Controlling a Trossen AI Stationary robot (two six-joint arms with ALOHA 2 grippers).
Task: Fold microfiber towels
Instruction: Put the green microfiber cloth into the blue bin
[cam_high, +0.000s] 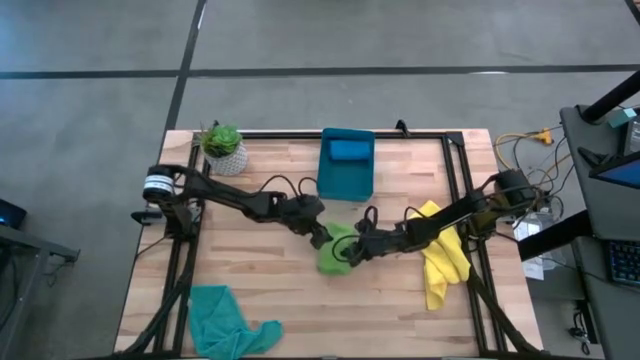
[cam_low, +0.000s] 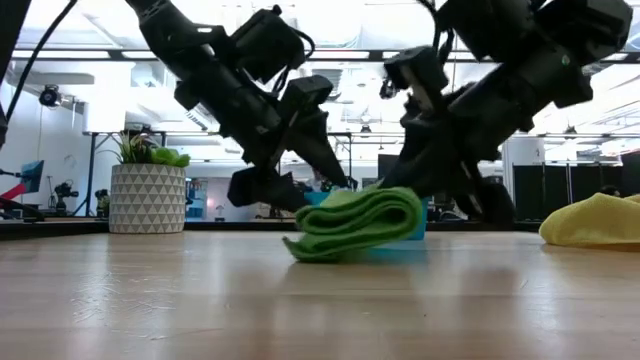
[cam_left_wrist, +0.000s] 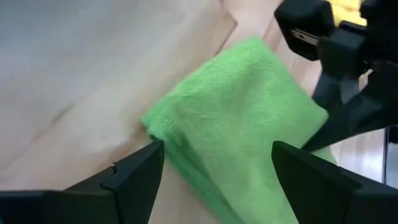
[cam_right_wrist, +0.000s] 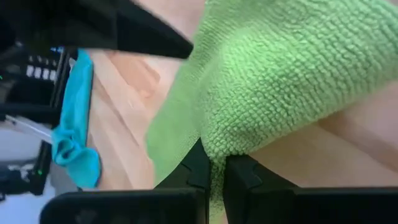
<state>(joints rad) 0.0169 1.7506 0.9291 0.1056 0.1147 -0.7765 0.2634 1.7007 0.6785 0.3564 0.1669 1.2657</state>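
Note:
The lime green towel (cam_high: 337, 250) lies folded over at the table's middle, its thick right end (cam_low: 405, 212) raised and its left end (cam_low: 300, 248) on the wood. My right gripper (cam_right_wrist: 213, 177) is shut on it from the right. My left gripper (cam_left_wrist: 217, 171) hangs open just above the towel's left side (cam_left_wrist: 186, 130), one finger on either side of it. A yellow towel (cam_high: 443, 258) lies in a heap at the right. A teal towel (cam_high: 225, 320) lies crumpled at the near left. A blue towel (cam_high: 350, 150) rests in the bin. My right gripper pinches a folded edge of the green towel (cam_right_wrist: 219, 149) between its two fingers. The fingers come from the table's right, slanting down. That end of the towel is held a little off the table, while the rest lies on the wood, slack.
A teal-blue plastic bin (cam_high: 345, 180) stands at the far middle, and a potted plant (cam_high: 222, 148) stands at the far left corner. Bare wood lies along the near edge between the teal towel and the yellow towel.

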